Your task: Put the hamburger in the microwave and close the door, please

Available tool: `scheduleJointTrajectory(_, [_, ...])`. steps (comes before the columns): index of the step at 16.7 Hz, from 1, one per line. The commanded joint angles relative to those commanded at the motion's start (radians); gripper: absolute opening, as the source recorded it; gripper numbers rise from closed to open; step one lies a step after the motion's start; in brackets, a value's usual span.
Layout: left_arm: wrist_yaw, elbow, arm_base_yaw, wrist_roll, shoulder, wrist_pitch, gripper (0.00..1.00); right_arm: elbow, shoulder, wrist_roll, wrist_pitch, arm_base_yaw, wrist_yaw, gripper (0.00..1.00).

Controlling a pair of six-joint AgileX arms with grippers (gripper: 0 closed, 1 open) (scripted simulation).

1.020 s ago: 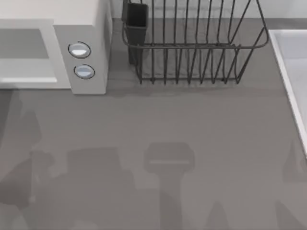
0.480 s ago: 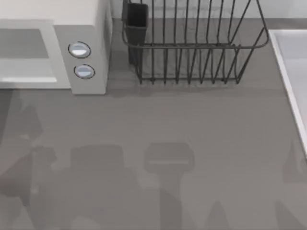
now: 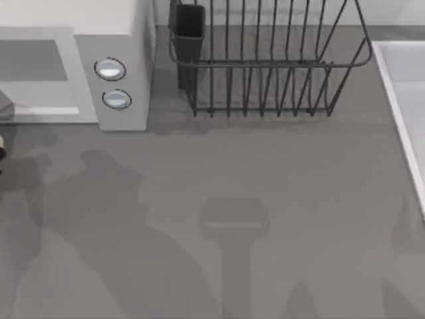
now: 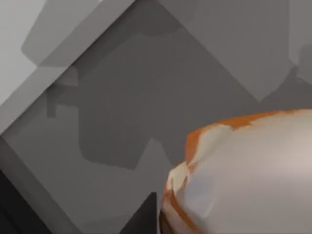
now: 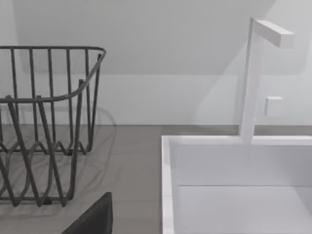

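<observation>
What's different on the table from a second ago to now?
In the top view, the large shadows on the table's left have shifted and spread toward the microwave, and a dark bit of the left arm has come in at the left edge by the door. The left wrist view shows the hamburger close up. The microwave, its dials, the dish rack and the sink are unchanged.

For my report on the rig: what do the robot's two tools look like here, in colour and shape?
Only a small part of each is seen. The left tool is a dark, almost black, pointed wedge. The right tool is a dark grey wedge with a smooth flat face. I can make out no markings or cables.
</observation>
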State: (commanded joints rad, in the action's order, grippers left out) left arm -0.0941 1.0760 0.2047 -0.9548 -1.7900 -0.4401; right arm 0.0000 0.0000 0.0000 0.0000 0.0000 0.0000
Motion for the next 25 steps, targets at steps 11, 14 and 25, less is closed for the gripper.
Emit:
scheduleJointTrajectory(11, [-0.132,-0.182,0.02,0.694,-0.241,1.131,0.0,0.0,0.0,0.0,0.0,0.0,0.0,1.0])
scheduleJointTrajectory(14, [-0.151,-0.222,0.023,0.812,-0.277,1.273,0.0,0.0,0.0,0.0,0.0,0.0,0.0,1.0])
scheduleJointTrajectory(25, [-0.152,-0.17,0.013,0.851,-0.323,1.294,0.0,0.0,0.0,0.0,0.0,0.0,0.0,1.0])
